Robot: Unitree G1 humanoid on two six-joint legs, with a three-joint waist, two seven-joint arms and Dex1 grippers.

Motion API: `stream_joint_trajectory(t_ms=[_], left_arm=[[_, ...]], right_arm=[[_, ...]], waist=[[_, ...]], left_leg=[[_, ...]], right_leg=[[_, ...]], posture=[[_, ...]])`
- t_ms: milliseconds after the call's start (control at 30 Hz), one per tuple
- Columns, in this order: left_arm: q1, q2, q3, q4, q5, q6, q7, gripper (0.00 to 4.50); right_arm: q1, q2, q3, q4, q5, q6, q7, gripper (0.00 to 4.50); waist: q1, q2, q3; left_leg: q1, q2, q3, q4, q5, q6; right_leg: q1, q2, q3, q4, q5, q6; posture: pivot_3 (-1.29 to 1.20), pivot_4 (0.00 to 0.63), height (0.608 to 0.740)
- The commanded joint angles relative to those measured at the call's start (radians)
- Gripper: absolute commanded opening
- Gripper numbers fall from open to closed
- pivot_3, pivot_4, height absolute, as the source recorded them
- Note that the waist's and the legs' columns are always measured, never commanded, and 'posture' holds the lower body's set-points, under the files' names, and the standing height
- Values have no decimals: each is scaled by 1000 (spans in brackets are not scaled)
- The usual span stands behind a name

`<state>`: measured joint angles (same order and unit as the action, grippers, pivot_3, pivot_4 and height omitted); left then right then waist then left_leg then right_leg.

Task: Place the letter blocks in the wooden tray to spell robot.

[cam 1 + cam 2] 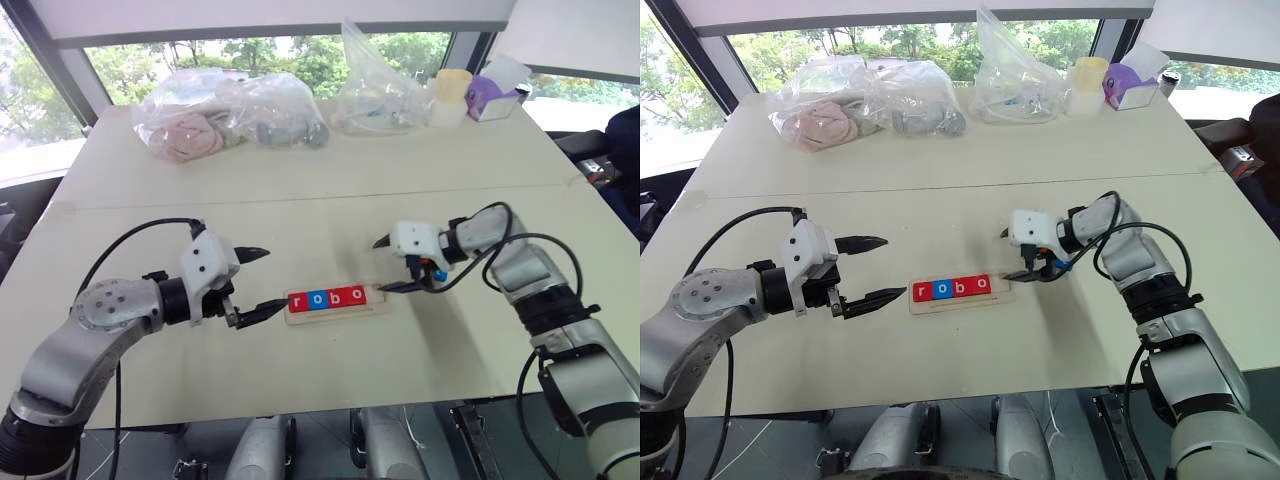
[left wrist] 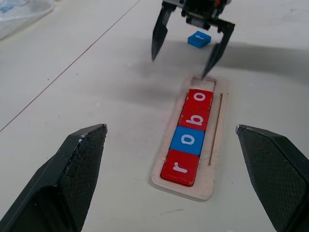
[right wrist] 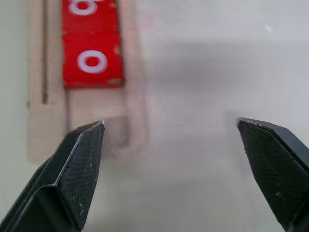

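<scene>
Tiles (image 1: 326, 298) in wooden tray (image 2: 216, 145) read "robo".

One wooden tray (image 1: 336, 309) lies at the centre of the table (image 1: 300, 190). Four letter blocks sit in its slot: three red ones, r (image 2: 179, 167), b (image 2: 194, 119) and o (image 2: 200, 98), and one blue o (image 2: 188, 140). A fifth letter block, blue (image 2: 199, 39), lies loose on the table at three o'clock from the tray, making five blocks in all: three red, two blue. At the table's twelve o'clock edge there are two clear plastic bags, a wide one (image 1: 225, 110) at eleven o'clock and a taller one (image 1: 375, 90) at twelve, plus one pale cup (image 1: 450, 95) and one purple tissue box (image 1: 495, 98) at one o'clock.
</scene>
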<state>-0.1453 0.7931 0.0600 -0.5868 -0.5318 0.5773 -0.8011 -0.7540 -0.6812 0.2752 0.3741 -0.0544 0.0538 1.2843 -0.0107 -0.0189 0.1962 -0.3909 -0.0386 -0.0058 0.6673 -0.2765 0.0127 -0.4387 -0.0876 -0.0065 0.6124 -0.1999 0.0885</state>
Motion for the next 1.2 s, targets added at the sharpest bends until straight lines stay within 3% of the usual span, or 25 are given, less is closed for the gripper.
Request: stream_joint_trajectory(t_ms=[33,333,633,833,967,1100,1200], left_arm=[[-10,-7,11,-14,7,-20,7,4500],[-43,-25,-19,34,32,-55,-17,4500],[-67,-35,-33,64,46,-74,-36,4500],[-72,-41,-39,69,48,-78,-40,4500],[-83,-48,-48,77,52,-78,-42,4500],[-90,-58,-61,75,53,-72,-43,4500],[-90,-57,-59,77,50,-72,-51,4500]], right_arm=[[20,-40,-96,-81,42,85,-56,4460],[253,-118,-256,-200,128,334,-161,4460],[274,-40,-361,-347,199,655,-399,4460],[246,154,-501,-499,183,994,-767,4460],[154,394,-616,-659,61,1289,-1095,4460],[70,557,-640,-760,1,1525,-1215,4460],[59,634,-596,-808,-27,1561,-1273,4460]], waist=[[0,0,0],[4,0,0],[0,0,0],[2,0,0],[-2,1,-1],[-1,1,-1],[-1,1,-1]], left_leg=[[0,0,0,0,0,0],[0,0,0,0,0,0],[0,1,0,0,0,0],[0,0,0,0,0,0],[-1,1,0,0,0,0],[-2,1,0,0,1,-1],[-2,0,0,-1,1,-1]], right_leg=[[0,0,0,0,0,0],[1,-1,1,0,-1,-1],[0,1,1,1,0,0],[0,0,1,0,0,0],[-2,0,2,2,1,0],[-4,1,1,3,2,0],[-4,0,1,3,2,1]], posture=[[0,150,725],[0,150,725],[0,150,725],[0,150,725],[0,150,725],[0,150,725],[0,150,725]])
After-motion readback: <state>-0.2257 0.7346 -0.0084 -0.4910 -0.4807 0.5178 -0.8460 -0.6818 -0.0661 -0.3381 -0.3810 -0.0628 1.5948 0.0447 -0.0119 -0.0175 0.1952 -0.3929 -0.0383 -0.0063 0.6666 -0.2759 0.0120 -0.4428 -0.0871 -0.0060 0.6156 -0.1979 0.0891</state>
